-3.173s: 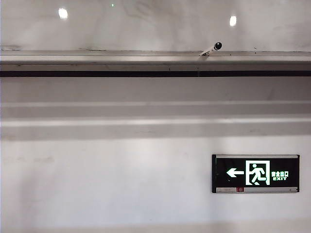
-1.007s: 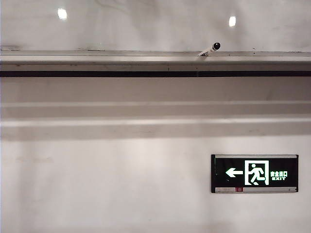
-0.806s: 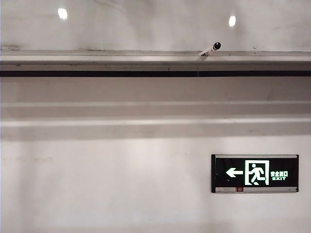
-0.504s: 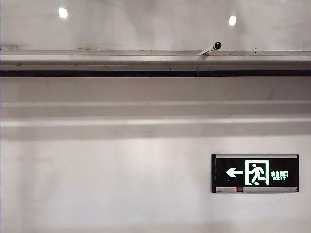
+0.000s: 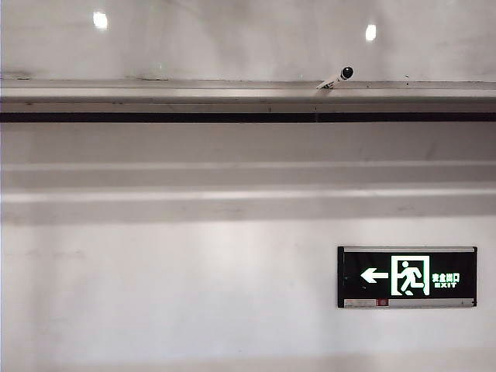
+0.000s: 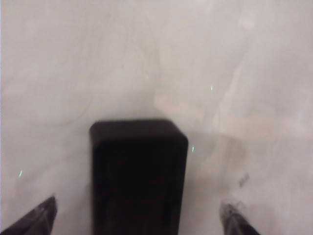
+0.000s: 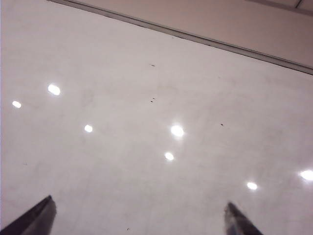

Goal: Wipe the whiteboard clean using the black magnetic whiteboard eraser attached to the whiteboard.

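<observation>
My left gripper (image 6: pixel 137 215) faces the glossy white whiteboard (image 6: pixel 220 58), jaws released wide; small black block eraser (image 6: pixel 139 176) sits btwn fingertips, 12 o'clock of my wrist, ungripped. My right gripper (image 7: pixel 139 218) also spread wide w/ nothing held, facing bare board.

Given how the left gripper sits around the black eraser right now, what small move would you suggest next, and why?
Probably draw the left gripper straight back from the whiteboard. Its jaws stand wide, both tips clear of the black magnetic whiteboard eraser, which sits on the board between them, so it looks released. The right gripper is also open, facing bare board.
</observation>
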Action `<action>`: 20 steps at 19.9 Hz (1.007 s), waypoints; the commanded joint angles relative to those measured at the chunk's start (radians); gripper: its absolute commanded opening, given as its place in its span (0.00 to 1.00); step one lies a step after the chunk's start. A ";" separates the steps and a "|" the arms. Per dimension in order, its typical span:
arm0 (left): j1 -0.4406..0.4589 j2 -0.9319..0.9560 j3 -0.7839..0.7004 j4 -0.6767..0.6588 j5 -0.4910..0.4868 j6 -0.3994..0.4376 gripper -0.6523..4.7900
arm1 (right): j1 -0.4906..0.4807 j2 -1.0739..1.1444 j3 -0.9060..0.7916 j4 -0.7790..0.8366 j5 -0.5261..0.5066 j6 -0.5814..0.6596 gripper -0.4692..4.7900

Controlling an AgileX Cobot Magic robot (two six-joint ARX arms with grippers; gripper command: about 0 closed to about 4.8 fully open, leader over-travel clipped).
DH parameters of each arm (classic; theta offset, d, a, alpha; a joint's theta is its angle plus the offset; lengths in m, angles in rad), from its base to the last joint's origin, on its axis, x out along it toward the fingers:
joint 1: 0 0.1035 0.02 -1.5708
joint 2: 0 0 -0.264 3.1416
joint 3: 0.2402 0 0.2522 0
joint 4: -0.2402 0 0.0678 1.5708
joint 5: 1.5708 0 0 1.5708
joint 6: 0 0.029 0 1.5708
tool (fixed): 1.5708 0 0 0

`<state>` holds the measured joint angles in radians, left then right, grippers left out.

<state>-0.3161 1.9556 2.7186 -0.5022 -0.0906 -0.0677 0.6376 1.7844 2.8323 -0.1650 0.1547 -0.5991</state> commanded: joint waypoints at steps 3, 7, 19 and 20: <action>0.001 0.075 0.002 0.057 -0.004 -0.065 0.91 | 0.002 -0.006 0.003 0.008 0.001 0.000 1.00; 0.001 0.129 0.002 0.076 -0.024 -0.113 0.72 | 0.002 -0.006 0.003 0.007 0.000 0.000 1.00; -0.156 0.191 0.001 0.184 0.010 0.053 0.26 | 0.002 -0.007 0.003 0.003 0.000 0.000 1.00; -0.165 0.198 0.001 0.187 0.022 0.063 0.26 | 0.002 -0.007 0.003 0.003 0.000 0.000 1.00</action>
<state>-0.4931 2.1559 2.7174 -0.3279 -0.0616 -0.0265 0.6376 1.7836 2.8326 -0.1677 0.1547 -0.5991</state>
